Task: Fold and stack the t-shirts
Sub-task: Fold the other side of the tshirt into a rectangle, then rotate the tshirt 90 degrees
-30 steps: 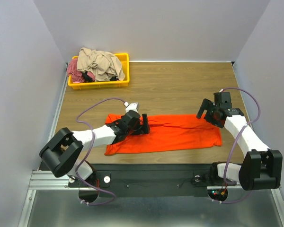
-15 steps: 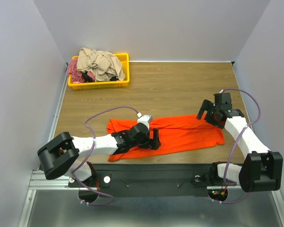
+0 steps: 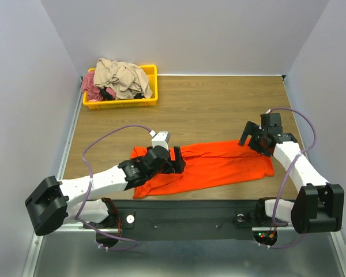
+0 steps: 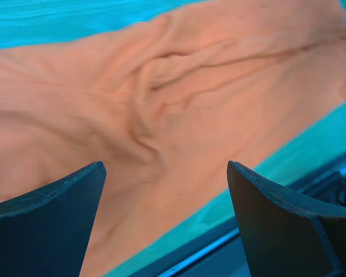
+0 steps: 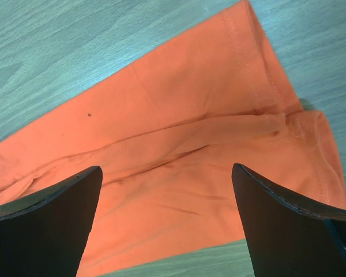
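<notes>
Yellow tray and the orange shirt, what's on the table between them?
Only bare wooden table between the yellow tray and the orange shirt, seen in the top view; the left arm's cable arches above it.

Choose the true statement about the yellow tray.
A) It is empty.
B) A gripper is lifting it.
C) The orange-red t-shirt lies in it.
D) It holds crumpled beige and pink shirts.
D: the yellow tray holds a crumpled beige-tan shirt and a dusty-pink shirt; the orange-red t-shirt lies on the table.
</notes>
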{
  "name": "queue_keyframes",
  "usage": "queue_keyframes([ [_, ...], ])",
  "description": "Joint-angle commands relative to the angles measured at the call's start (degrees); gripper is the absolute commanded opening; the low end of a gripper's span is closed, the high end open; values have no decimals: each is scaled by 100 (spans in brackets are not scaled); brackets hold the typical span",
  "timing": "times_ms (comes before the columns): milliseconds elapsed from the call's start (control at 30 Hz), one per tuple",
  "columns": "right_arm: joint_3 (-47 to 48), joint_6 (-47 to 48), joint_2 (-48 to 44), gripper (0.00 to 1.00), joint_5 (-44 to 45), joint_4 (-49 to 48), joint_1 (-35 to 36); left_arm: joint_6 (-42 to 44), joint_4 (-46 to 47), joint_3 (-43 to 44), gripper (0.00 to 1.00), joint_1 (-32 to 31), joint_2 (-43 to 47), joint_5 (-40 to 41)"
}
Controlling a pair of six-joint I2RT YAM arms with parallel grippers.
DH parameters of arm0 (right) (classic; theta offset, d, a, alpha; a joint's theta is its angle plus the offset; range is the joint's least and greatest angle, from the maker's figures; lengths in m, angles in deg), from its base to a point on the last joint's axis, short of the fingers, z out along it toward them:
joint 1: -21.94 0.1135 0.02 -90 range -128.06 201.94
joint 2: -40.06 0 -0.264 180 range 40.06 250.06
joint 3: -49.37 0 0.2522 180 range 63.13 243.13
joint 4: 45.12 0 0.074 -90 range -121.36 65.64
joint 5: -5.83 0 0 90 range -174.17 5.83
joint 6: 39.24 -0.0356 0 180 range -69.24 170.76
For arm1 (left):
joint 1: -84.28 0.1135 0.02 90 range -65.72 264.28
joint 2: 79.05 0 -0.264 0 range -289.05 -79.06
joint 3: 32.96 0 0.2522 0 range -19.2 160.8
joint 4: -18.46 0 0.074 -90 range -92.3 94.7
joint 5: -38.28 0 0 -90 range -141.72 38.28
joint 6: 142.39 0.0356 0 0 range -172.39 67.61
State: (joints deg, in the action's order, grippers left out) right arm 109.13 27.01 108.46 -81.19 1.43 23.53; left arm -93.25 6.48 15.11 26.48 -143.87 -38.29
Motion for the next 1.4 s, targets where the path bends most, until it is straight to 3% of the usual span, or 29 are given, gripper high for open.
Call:
queue_keyframes([
  [0,111,81,173,100,-236,-300,26,-1,13,129,98,102,57,-13],
  [67,137,46,235,100,-254,-353,26,113,269,138,98,102,-22,-252],
  [267,173,46,314,100,-737,-607,35,-185,-20,-63,98,330,-40,177],
  [400,85,-24,699,100,-1229,-993,70,-317,268,-511,99,1180,-224,-102],
  [567,41,-51,1358,100,-1300,-1381,131,-203,1165,-732,99,1859,-1083,-684],
  [767,-406,-498,1493,100,-1134,-1574,140,60,1500,-22,98,2167,-2252,-982],
  [867,-845,-771,958,100,-974,-1574,158,324,1772,681,99,2317,-2945,-1255],
  [967,-1372,-929,623,100,-1010,-1557,149,657,1598,1936,99,2335,-3989,-1238],
  [1100,-1918,-1219,35,100,-1116,-1557,306,1123,1150,4139,98,2344,-5520,-1667],
  [1167,-2138,-1290,-46,100,-1159,-1548,552,1220,853,4828,99,2361,-5968,-1703],
  [1367,-2481,-1668,-2,100,-1282,-1601,1352,1625,-703,8623,99,2396,-7962,-1817],
])
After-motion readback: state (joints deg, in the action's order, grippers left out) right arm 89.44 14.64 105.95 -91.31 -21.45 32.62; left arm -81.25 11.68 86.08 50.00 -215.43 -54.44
